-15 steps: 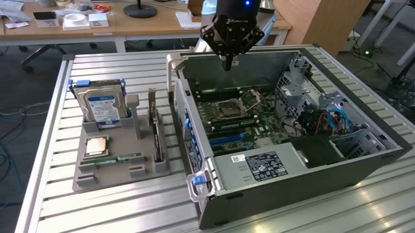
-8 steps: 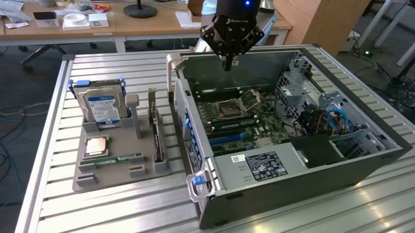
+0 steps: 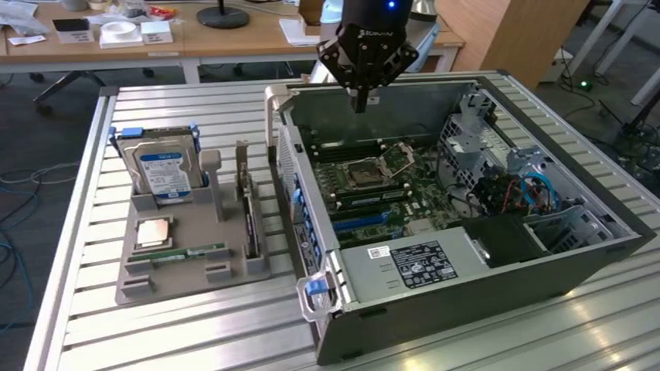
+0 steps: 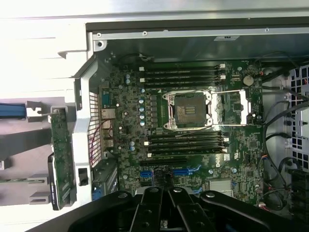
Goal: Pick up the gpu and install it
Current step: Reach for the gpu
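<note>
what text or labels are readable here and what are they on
No text reads clearly.
gripper: white lettering on its body, too blurred to read.
hard drive: blue-white label, print too small.
power supply: black label, print too small.
motherboard: markings too small.

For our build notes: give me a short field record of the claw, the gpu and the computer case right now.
claw: shut, empty, above the open case
gpu: on edge in the gray holder, at the exterior view's left of the case, untouched
holder also carries: hard drive, memory stick
case: side open, motherboard exposed
task status: gpu not yet picked up
</note>
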### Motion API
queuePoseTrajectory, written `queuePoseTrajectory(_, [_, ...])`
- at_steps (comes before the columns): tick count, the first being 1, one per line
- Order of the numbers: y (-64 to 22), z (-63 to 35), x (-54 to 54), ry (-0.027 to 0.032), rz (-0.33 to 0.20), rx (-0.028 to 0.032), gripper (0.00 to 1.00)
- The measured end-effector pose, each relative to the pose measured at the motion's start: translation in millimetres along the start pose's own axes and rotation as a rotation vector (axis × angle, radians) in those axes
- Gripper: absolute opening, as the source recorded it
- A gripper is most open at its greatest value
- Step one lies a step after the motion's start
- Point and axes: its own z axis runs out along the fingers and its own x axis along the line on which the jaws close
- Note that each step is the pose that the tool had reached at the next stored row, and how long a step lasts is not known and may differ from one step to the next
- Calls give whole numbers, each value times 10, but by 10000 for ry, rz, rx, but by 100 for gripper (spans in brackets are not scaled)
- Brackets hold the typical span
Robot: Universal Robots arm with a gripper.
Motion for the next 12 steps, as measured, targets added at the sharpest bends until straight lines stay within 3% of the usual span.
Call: queuePoseTrajectory(12, [-16,-6,347,-12,3,-2,11])
